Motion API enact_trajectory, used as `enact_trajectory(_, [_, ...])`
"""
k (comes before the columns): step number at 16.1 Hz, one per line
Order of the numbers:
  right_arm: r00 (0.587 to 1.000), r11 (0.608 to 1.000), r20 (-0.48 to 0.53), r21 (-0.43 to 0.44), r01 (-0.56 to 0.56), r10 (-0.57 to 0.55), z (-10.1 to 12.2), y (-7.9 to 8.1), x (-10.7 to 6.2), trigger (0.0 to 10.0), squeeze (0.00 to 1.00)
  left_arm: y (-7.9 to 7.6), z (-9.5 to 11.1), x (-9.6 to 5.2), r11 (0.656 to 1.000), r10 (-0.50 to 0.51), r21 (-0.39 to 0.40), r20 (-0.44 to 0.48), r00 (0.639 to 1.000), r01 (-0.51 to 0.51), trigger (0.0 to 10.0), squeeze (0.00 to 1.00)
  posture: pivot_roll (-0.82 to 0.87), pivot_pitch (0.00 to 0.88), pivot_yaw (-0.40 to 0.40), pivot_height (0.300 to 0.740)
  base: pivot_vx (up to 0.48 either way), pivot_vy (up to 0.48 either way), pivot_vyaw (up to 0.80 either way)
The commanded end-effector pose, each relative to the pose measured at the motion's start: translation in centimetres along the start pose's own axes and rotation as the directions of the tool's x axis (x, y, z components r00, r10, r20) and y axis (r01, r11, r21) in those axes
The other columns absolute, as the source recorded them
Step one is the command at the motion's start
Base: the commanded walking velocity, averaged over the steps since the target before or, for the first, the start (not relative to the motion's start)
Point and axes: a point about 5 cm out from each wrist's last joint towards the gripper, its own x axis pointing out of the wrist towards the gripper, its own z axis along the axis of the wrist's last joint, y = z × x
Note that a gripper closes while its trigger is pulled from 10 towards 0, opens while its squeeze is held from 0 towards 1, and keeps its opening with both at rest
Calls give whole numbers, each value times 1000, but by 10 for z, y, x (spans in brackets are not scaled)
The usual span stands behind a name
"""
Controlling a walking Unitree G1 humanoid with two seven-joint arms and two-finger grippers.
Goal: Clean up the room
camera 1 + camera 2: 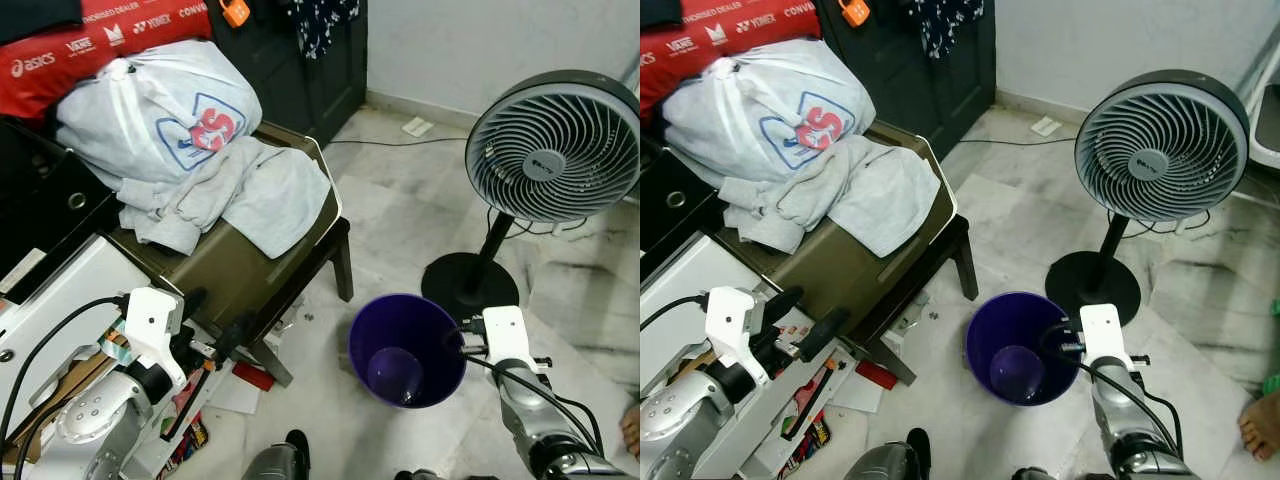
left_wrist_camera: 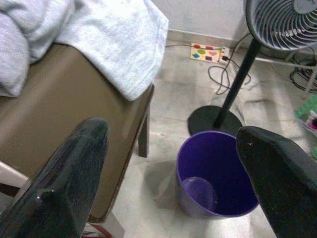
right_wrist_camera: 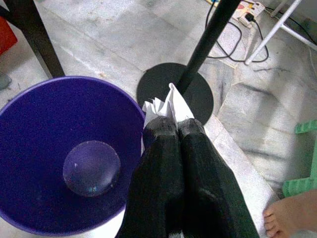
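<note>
A purple bin point(image 1: 405, 350) stands on the marble floor beside a brown stool. My right gripper point(image 3: 173, 126) is shut on a crumpled white paper point(image 3: 166, 105) and hovers just past the bin's rim point(image 3: 133, 106), on the fan side. In the eye views the right wrist point(image 1: 500, 335) sits at the bin's right edge. My left gripper point(image 1: 215, 325) is open and holds nothing; its two black fingers point(image 2: 74, 168) point across the stool corner toward the bin point(image 2: 215, 173).
A standing fan point(image 1: 550, 150) with a round black base point(image 1: 465, 280) is right behind the bin. The brown stool point(image 1: 250, 250) carries grey clothes and a white bag. A person's bare foot point(image 3: 290, 215) is on the floor at the right. Cables lie near the wall.
</note>
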Motion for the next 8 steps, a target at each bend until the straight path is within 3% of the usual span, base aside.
enact_trajectory(1, [1000,1000,9,26,0,0,3,4,1,10000,0,1,0,-1,1000,11,5,-13,1000,-10,10000,0,143,230,132,740,0,0,0])
enact_trajectory(8, [978,988,202,128,-81,54,67,30,16,10000,0,1,0,2,1000,19,2,-10,1000,-19,10000,0,145,232,133,740,0,0,0])
